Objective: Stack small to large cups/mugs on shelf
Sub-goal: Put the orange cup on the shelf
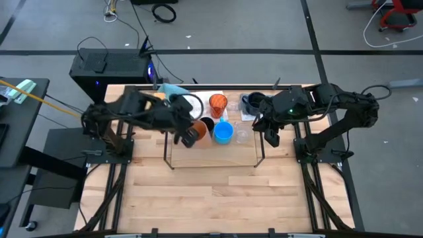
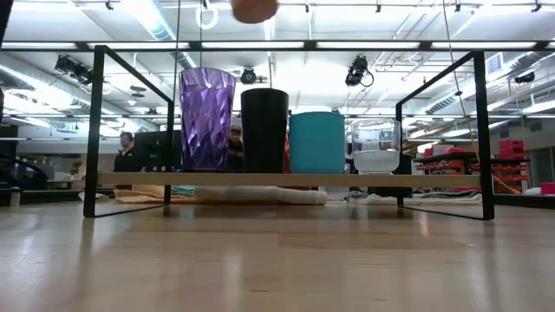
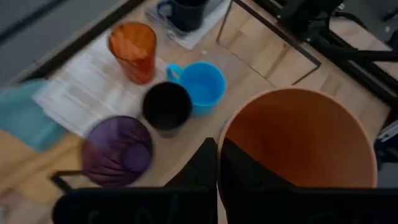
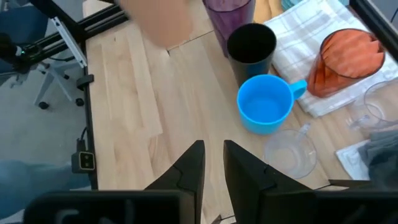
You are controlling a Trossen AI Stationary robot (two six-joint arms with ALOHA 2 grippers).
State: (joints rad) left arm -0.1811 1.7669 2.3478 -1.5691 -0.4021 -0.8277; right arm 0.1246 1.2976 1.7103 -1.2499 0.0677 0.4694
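Shelf: low black rod frame with a thin board, standing toward the far side of the surface.
Placed so far: four vessels stood in a row on the shelf board — purple tumbler, black cup, bright blue cup, clear glass cup. In the low view they ran tallest to shortest.
In hand: left end effector was clamped on the rim of an orange cup, held in the air over the shelf's front edge, near the purple tumbler and black cup.
Outstanding: a second orange cup stood on a white cloth behind the row; a second clear glass cup and a dark navy handled mug sat further along, off the shelf.
Right end effector: hovered above the clear-glass end of the shelf, fingers slightly parted — nothing between them.
Assessment: roughly past halfway; one cup in transit, three not yet picked up.
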